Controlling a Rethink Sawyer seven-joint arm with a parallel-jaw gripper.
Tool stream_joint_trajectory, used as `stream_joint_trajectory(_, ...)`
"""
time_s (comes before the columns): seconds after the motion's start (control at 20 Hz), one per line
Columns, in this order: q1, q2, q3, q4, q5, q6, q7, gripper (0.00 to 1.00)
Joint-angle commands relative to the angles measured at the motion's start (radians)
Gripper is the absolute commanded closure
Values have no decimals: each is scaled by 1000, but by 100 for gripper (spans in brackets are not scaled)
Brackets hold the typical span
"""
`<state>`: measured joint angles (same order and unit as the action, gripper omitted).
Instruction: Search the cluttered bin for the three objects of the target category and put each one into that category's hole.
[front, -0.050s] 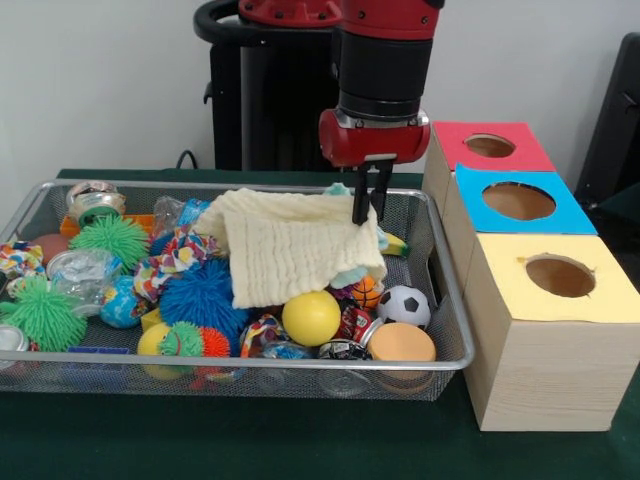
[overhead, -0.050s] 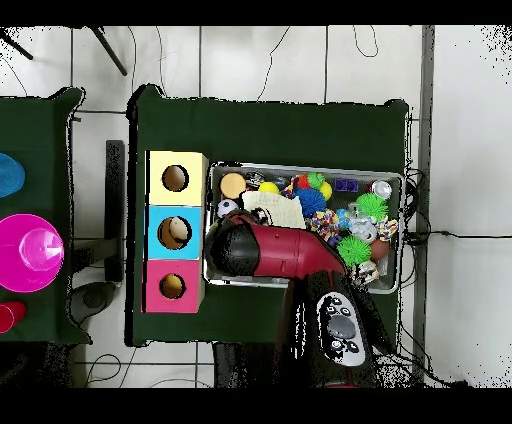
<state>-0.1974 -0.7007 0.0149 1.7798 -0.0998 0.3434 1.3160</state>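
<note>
bin (front, -0.050s: 452, 300): silver wire mesh, metal | cloth (front, -0.050s: 290, 250): cream, soft, waffle-textured, matt | boxes (front, -0.050s: 545, 375): pale wood grain, matt coloured paper-like tops | yellow ball (front, -0.050s: 311, 317): smooth, slight sheen | blue ball (front, -0.050s: 203, 297): rubbery, spiky, fuzzy | counter (front, -0.050s: 300, 440): dark green felt-like cover, matt | arm shell (front, -0.050s: 372, 140): glossy red plastic

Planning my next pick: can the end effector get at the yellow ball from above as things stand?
Not freely. The yellow ball lies on top of the pile, but with the cloth's edge over its back part; the end effector hangs at the cloth's far edge.
</note>
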Motion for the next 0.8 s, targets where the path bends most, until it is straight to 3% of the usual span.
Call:
stream_joint_trajectory(0.05,36,29,17,30,51,52,231,100)
stream_joint_trajectory(0.8,44,29,6,36,68,45,222,100)
